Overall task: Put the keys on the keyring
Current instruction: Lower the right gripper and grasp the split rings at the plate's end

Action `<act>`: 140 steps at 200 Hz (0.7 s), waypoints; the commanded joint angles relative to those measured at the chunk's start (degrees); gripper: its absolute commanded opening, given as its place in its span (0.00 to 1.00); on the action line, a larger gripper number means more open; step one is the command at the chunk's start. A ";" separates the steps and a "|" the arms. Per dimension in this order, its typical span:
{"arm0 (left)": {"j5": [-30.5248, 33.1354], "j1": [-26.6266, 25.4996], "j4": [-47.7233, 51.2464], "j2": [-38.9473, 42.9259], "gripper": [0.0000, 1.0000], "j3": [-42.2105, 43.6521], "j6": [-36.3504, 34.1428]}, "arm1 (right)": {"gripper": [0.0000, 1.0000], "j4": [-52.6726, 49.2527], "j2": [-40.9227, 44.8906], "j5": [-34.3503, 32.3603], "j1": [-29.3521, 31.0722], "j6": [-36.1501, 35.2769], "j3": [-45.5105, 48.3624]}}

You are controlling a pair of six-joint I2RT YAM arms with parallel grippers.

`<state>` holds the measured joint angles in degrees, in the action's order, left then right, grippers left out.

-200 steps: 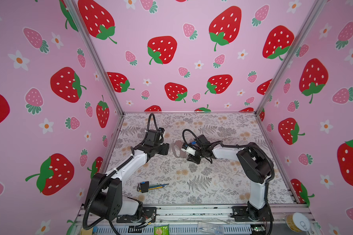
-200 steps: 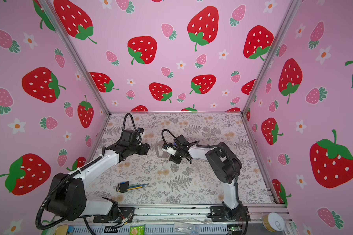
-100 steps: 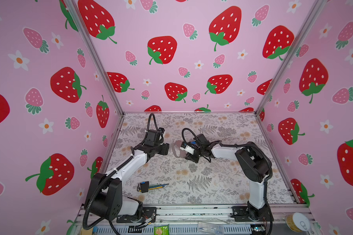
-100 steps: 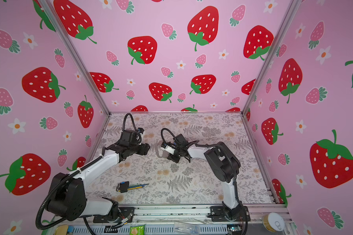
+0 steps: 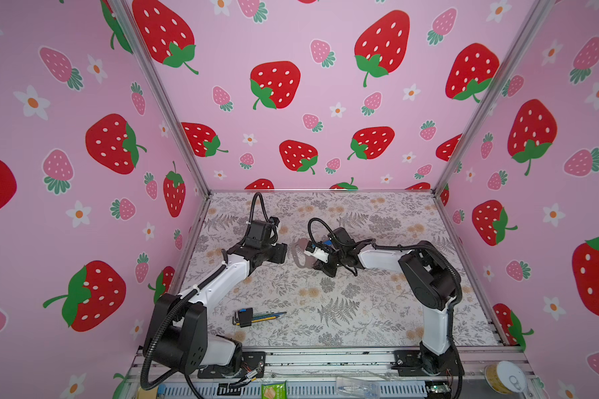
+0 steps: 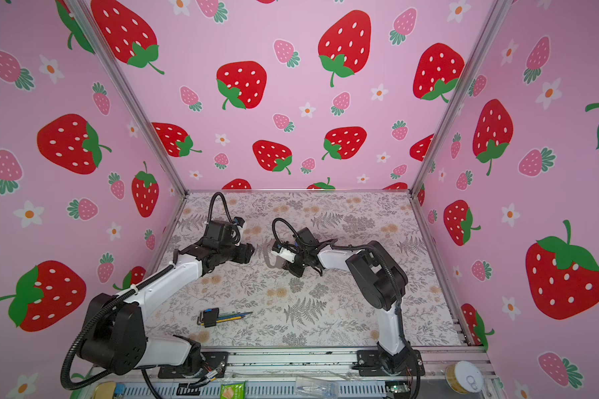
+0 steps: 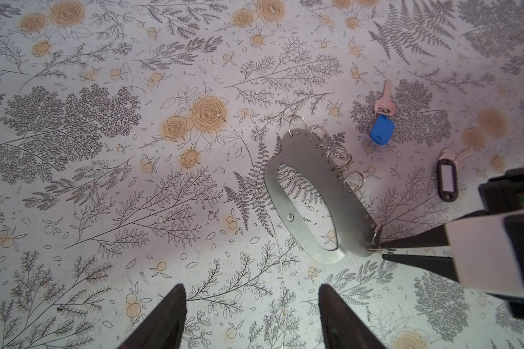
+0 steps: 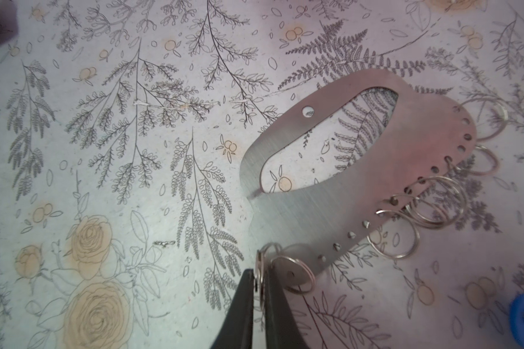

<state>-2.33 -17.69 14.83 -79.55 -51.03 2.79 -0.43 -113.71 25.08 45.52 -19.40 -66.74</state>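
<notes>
The keyring (image 7: 315, 160) is a flat grey holder with an oval cut-out and several metal rings along one edge. It lies on the floral mat between the arms in both top views (image 5: 296, 254) (image 6: 268, 256). My right gripper (image 8: 260, 273) is shut on an end ring (image 8: 259, 261) of the keyring (image 8: 375, 157), its tips (image 7: 381, 250) at the holder's corner. Beyond the ringed edge lie the keys: one with a blue tag (image 7: 382, 129), one with a black-rimmed white tag (image 7: 447, 179). My left gripper (image 7: 251, 288) hovers open and empty just short of the holder.
A hex-key bundle (image 5: 246, 317) in a black and blue holder lies near the front of the mat, left of centre. Pink strawberry walls close in the mat on three sides. A metal rail runs along the front edge.
The right gripper's jaws have closed onto the end ring, and that arm edged slightly left. The left arm and the keys have not moved.
</notes>
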 commanded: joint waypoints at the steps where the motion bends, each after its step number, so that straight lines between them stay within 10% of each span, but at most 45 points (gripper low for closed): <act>1: 0.58 -0.05 -0.15 -0.70 0.71 0.56 -0.32 | 0.11 0.25 -0.73 0.24 0.79 -1.18 0.65; 140: 0.67 -0.12 -0.06 -1.09 0.71 0.57 -0.06 | 0.10 0.29 -0.72 -2.27 2.00 -2.80 2.36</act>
<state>-2.28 -17.69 14.83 -80.09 -51.03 2.83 -0.23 -113.84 22.98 46.76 -20.95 -65.58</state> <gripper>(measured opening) 0.708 0.109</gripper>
